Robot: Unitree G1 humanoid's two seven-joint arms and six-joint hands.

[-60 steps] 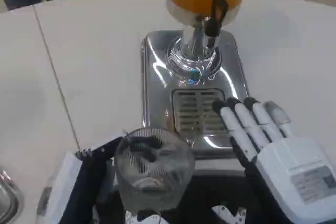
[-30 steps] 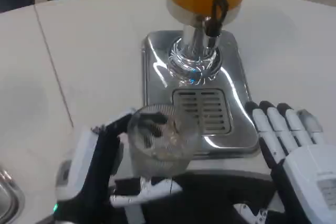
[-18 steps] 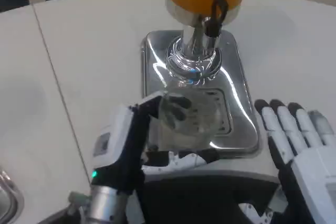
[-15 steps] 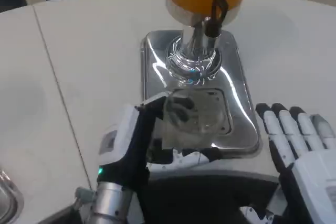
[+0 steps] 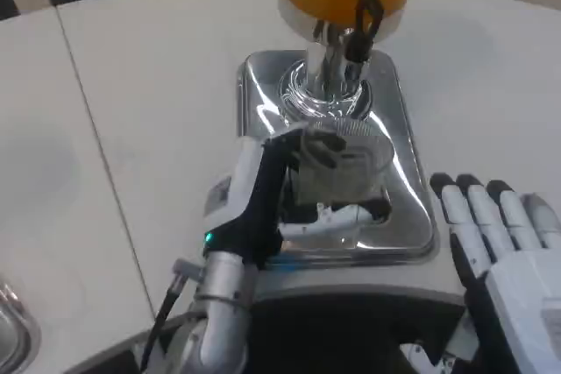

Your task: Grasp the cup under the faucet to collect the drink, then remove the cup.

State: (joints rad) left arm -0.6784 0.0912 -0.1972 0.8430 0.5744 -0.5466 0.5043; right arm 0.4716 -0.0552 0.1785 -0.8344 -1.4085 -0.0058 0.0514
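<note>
Your left hand [image 5: 263, 194] grips the cup [image 5: 342, 168], fingers wrapped round it, over the drip tray [image 5: 412, 216] so the faucet [image 5: 359, 28] fills it; right hand [image 5: 504, 256] waits, fingers straight, holding nothing.

My left hand [image 5: 263, 194]: white shell back over black inner frame, small green light glowing near the wrist, silver cylindrical forearm [image 5: 219, 321] with a thin black cable running alongside. My right hand [image 5: 508, 260]: white back plate, fingers [image 5: 465, 225] showing white segments, black tips and black undersides.
</note>
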